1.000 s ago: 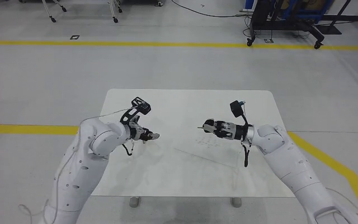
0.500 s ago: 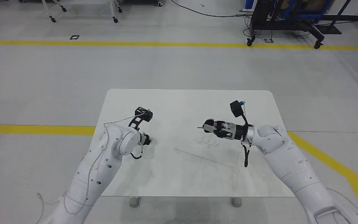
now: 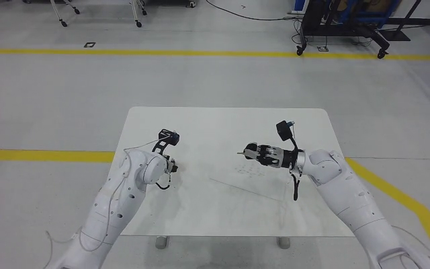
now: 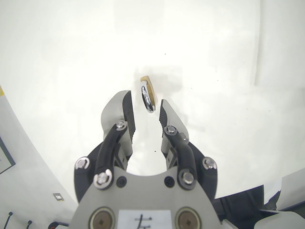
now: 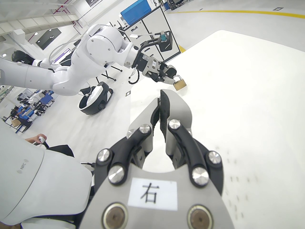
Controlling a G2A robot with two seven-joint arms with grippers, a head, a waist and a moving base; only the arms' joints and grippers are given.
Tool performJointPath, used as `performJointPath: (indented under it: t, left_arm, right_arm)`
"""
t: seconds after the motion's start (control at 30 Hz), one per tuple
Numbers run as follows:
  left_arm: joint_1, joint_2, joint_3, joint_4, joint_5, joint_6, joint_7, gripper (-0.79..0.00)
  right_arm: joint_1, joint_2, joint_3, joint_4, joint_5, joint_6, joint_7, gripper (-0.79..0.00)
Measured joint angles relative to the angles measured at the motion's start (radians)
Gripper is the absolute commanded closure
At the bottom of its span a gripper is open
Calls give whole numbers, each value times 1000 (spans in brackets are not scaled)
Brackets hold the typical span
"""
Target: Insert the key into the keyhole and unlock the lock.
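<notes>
Padlock: the brass padlock (image 5: 179, 83) stands on the white worktop (image 3: 222, 121), over at the 9 o'clock side. Its silver loop (image 4: 145, 99) is on top.
Left tool: the left tool (image 4: 145, 100) is right at the padlock. Its fingers (image 4: 128, 113) are apart, one on each side of the silver loop. They are not pinching it.
Right tool: the right tool (image 5: 160, 101) hangs over the middle of the worktop, toward 3 o'clock. It is pressed together.
Key: a thin little tip sticks out of the right tool. It looks like the key (image 3: 239, 153), held tight.
Which way: from the key, the padlock lies at 9 o'clock, well apart. The key's long side runs along the 3-to-9 line, with its tip at 9 o'clock.
Nearer arm: the left arm is much nearer the padlock.
Keyhole: I cannot see it. It is likely under the padlock, against the worktop.
Next move: I think the left tool must close on the silver loop and lift and turn the padlock, so the keyhole faces 3 o'clock, toward the key.
</notes>
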Motion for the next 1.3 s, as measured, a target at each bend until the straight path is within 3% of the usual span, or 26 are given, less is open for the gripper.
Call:
performJointPath:
  t: [0.5,0.53,0.57,0.67,0.73,0.87,1.1,1.23,1.27,1.3]
  left_arm:
    - [-31,-15,36,36,12,6,-16,-12]
    - [-32,-16,36,36,12,7,-16,-243]
    - [-33,-16,35,36,12,8,-15,-329]
    - [-34,-17,29,38,10,9,-16,-474]
    - [-36,-17,25,39,9,8,-17,-517]
    - [-38,-18,22,39,10,9,-14,-471]
    - [-47,-25,29,59,0,10,4,-262]
    - [-61,-29,37,85,-3,-1,3,-234]
    - [-66,-31,41,93,-3,-4,2,-203]
    - [-71,-32,44,99,-3,-6,0,-22]
  right_arm:
    - [0,0,0,0,0,0,0,0]
    - [0,0,0,0,0,0,0,0]
    - [0,0,0,0,0,0,0,0]
    - [0,0,0,0,0,0,0,0]
    - [0,0,0,0,0,0,0,0]
    - [0,0,0,0,0,0,0,0]
    - [0,0,0,0,0,0,0,0]
    - [0,0,0,0,0,0,0,0]
    - [0,0,0,0,0,0,0,0]
    - [0,0,0,0,0,0,0,0]
